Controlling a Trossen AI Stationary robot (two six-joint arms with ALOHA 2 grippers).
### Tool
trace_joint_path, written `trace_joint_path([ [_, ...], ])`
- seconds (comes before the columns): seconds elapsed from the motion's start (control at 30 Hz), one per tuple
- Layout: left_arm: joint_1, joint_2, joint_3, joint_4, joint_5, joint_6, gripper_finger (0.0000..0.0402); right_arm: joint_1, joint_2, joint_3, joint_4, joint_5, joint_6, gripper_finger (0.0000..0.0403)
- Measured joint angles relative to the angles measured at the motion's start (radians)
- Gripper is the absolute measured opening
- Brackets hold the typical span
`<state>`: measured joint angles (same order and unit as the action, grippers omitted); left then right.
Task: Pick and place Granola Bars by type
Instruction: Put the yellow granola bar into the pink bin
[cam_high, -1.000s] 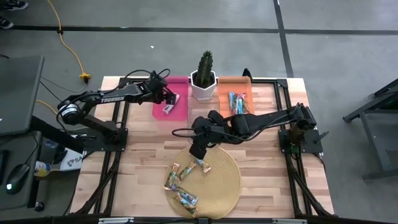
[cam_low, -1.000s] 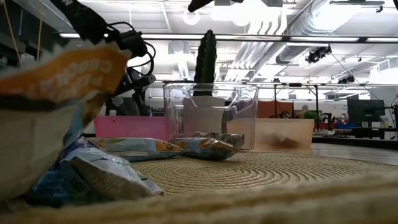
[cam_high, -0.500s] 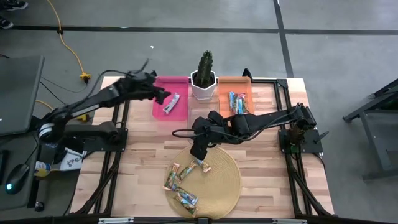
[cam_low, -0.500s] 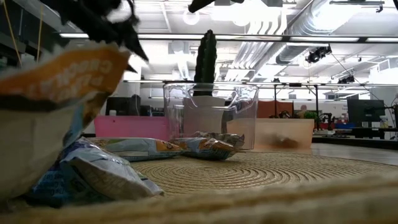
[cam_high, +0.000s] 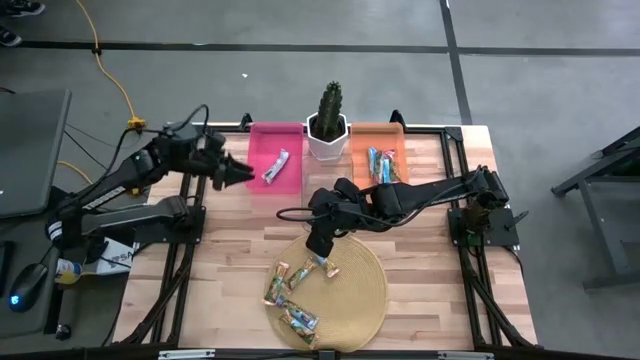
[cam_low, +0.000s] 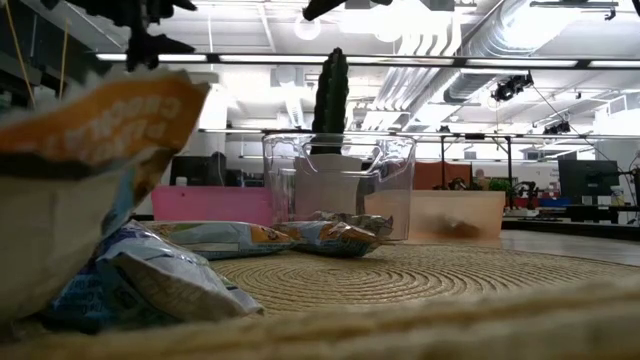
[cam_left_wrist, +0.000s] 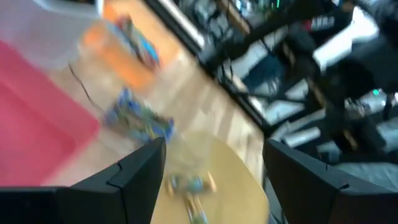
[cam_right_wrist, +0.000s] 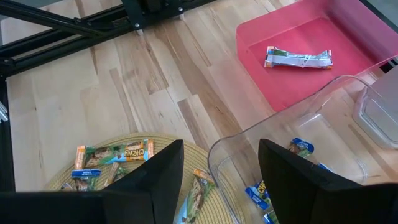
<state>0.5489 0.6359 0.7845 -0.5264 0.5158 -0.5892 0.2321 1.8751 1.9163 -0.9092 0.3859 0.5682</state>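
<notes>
Over the near half of the desk (cam_high: 235, 250), the right gripper (cam_high: 318, 247) hangs above the far edge of the round woven mat (cam_high: 365, 300), its fingers spread apart with nothing between them. Most Granola Bars (cam_high: 292, 290) lie in a loose heap on that mat, some overlapping. One purple-silver bar (cam_right_wrist: 298, 58) already lies in the pink bin (cam_high: 275, 180), and blue ones (cam_high: 380, 165) sit in the orange bin (cam_high: 400, 135). A clear bin (cam_right_wrist: 292, 155) stands just beside the mat, near a potted cactus (cam_high: 328, 120). The left gripper (cam_high: 235, 172) hovers off the pink bin's left side, fingers apart and empty.

The step in hand looks like the next pick from the heap. To do it well, choose a bar lying free at the edge, such as the brown-yellow one (cam_right_wrist: 115, 152), rather than one pinned under others. Come straight down across its narrow width; the crinkly wrapper will likely slip or crush, so close gently. Check its colour against the bins before carrying it.
</notes>
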Motion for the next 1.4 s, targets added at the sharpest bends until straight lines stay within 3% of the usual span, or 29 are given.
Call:
trace_joint_path([
  [0.13, -0.109, -0.014, 0.0, -0.07, -0.024, -0.067, 0.0266, 0.0, 0.0, 0.0, 0.0, 0.0, 0.0, 0.0193],
  [0.4, -0.384, -0.013, 0.0, -0.038, -0.061, -0.211, 0.0266, 0.0, 0.0, 0.0, 0.0, 0.001, 0.0, 0.0193],
  [0.7, -0.754, 0.03, 0.0, -0.062, -0.429, -0.398, 0.0266, 0.0, 0.0, 0.0, -0.018, 0.029, 0.003, 0.0193],
  [0.93, -0.998, 0.161, 0.0, -0.104, -0.678, -0.589, 0.0266, -0.003, 0.0, 0.0, -0.044, 0.029, 0.003, 0.0193],
  [1.13, -1.099, 0.337, 0.0, -0.135, -0.796, -0.851, 0.0266, -0.003, 0.0, 0.0, -0.068, 0.025, 0.0, 0.0193],
  [1.4, -1.113, 0.576, 0.0, -0.077, -0.762, -0.995, 0.0266, -0.003, -0.022, 0.0, -0.115, -0.002, -0.024, 0.0193],
])
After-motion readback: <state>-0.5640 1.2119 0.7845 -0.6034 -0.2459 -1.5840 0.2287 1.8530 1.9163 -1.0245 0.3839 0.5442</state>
